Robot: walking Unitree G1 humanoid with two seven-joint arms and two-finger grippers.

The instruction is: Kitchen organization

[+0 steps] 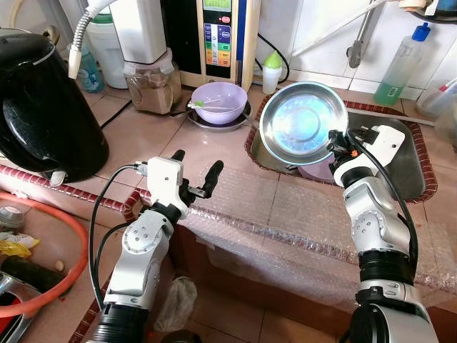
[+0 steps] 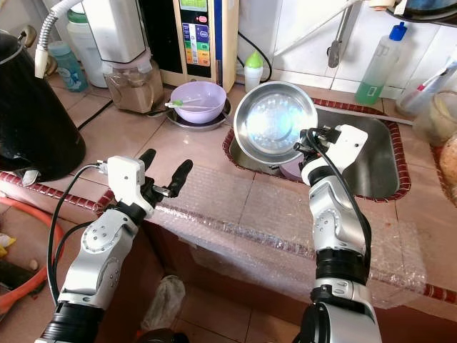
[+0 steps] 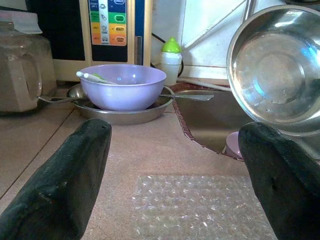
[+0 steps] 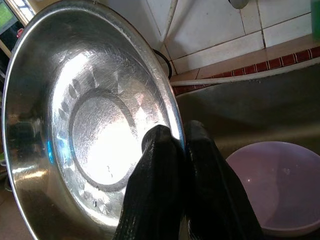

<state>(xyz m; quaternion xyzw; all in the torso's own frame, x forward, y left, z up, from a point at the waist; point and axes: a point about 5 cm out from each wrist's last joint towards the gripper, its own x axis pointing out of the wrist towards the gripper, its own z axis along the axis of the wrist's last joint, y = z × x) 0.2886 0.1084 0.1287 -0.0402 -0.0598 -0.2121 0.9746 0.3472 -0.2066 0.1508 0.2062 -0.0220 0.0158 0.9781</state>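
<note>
While the head views show the right gripper (image 1: 334,141) pinching the rim of a steel bowl (image 1: 303,121) tilted above the sink (image 1: 400,166), the bowl looks light, stiff and slippery, so that rim hold seems right. From the left wrist, the left gripper's fingers (image 3: 65,185) gape empty toward a purple bowl (image 3: 122,86) holding a utensil. From the right wrist, another purple bowl (image 4: 280,185) sits empty in the sink.

Bright, even light is filling my views. Glare is flaring off the steel bowl (image 1: 303,122). My left fingertips (image 3: 62,185) are in focus.

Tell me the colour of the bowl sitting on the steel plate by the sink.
Lilac, pale purple bowl; clearest in the left wrist view.
</note>
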